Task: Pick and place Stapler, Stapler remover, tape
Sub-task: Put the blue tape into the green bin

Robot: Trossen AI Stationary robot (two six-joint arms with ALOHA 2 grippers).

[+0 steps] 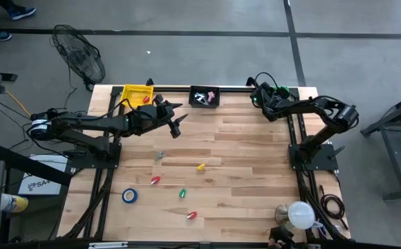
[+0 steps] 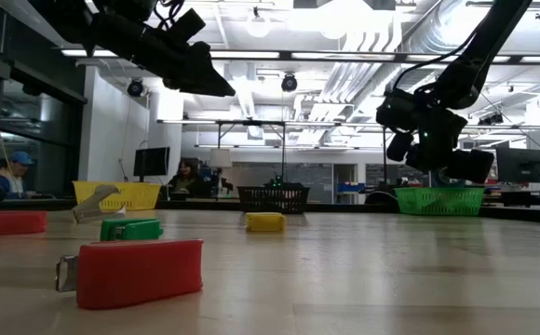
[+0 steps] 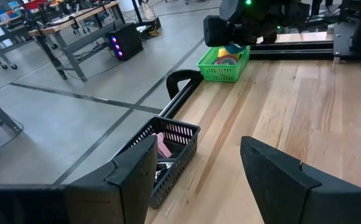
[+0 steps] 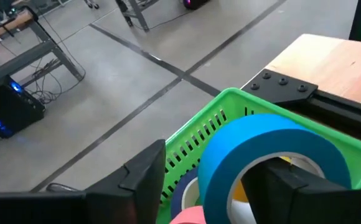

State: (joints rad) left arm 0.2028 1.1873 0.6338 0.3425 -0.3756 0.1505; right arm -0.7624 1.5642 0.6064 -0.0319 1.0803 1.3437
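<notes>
- Right wrist view: right pincer (image 4: 218, 171) opens, blue tape (image 4: 264, 155) released in green basket (image 4: 230, 112).
- Judged light, stiff, slick; rim hold suits.
- Left pincer (image 3: 199, 168) gapes empty, near black basket (image 3: 168, 146).

In the right wrist view, the blue tape roll (image 4: 274, 155) is cut off by the picture's lower edge, and one finger (image 4: 305, 183) sits in front of its open centre. The green basket (image 4: 215, 124) runs out of that view too, its contents mostly hidden. In the high view, the items in the black basket (image 1: 204, 97) are too small to identify.
</notes>
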